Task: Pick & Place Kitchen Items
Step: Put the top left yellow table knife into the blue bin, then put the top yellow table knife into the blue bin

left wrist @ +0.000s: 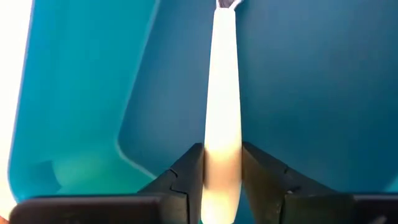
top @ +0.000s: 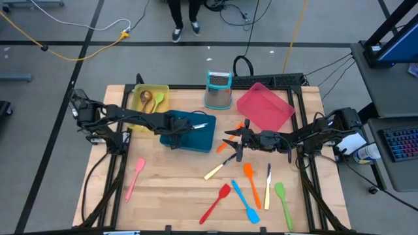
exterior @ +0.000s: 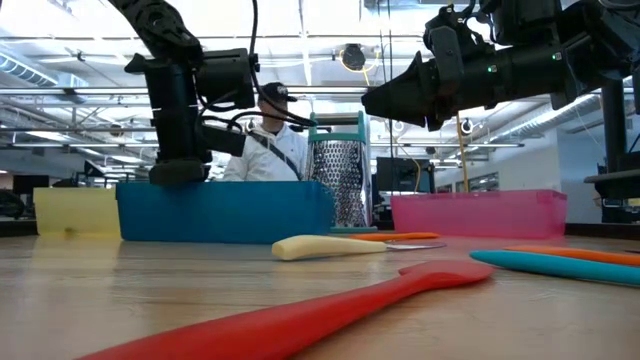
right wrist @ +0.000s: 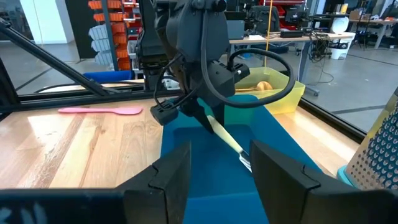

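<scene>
Left arm reaches in from the counter's left edge, elbow bent, its dark two-finger left gripper (top: 194,125) pointing down and toward the centre. Its jaws sit on either side of a cream handle, both fingers (left wrist: 186,174) touching it, so it looks clamped, though the grip may be loosening. Right arm stretches in from the right, held level above the counter; its dark right gripper (top: 230,140) hangs with jaws spread apart, gripping nothing.
</scene>
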`<state>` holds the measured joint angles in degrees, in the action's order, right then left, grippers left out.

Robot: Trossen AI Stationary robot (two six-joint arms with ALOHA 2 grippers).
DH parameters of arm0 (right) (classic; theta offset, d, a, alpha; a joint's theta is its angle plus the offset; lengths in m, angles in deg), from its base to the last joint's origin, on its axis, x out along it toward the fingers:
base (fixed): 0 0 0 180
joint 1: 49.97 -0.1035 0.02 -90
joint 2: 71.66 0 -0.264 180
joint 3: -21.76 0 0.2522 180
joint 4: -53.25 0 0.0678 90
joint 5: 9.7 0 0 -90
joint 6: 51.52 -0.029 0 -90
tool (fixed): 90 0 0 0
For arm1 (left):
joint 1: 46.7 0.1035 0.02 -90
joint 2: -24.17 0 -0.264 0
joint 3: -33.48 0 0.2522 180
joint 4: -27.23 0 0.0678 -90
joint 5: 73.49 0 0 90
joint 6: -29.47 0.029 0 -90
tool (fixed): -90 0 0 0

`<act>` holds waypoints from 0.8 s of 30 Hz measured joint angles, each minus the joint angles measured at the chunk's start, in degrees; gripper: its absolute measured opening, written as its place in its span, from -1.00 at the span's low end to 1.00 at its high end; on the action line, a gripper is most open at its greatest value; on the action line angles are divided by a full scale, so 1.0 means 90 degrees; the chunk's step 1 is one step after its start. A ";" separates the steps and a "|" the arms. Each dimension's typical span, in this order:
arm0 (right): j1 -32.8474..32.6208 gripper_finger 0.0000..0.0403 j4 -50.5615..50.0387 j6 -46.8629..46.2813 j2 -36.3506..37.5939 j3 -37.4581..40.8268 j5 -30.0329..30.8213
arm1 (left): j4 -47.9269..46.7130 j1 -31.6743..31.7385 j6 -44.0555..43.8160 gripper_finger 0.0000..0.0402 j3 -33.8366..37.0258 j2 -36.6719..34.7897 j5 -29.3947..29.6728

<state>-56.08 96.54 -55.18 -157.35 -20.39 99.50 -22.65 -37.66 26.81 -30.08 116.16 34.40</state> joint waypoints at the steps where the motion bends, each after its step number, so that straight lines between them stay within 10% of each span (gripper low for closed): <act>1: 0.0000 -0.23 0.0000 0.0000 0.0000 0.0000 0.0000 | -0.0002 0.0000 0.0000 -0.44 0.0000 0.0000 0.0000; 24: 0.0002 -0.23 0.0000 0.0002 0.0000 0.0000 0.0000 | -0.0712 -0.0548 0.0193 -0.06 -0.1233 -0.0024 0.0382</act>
<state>-56.06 96.54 -55.16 -157.35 -20.39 99.50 -29.06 -42.60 28.55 -41.18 115.94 37.83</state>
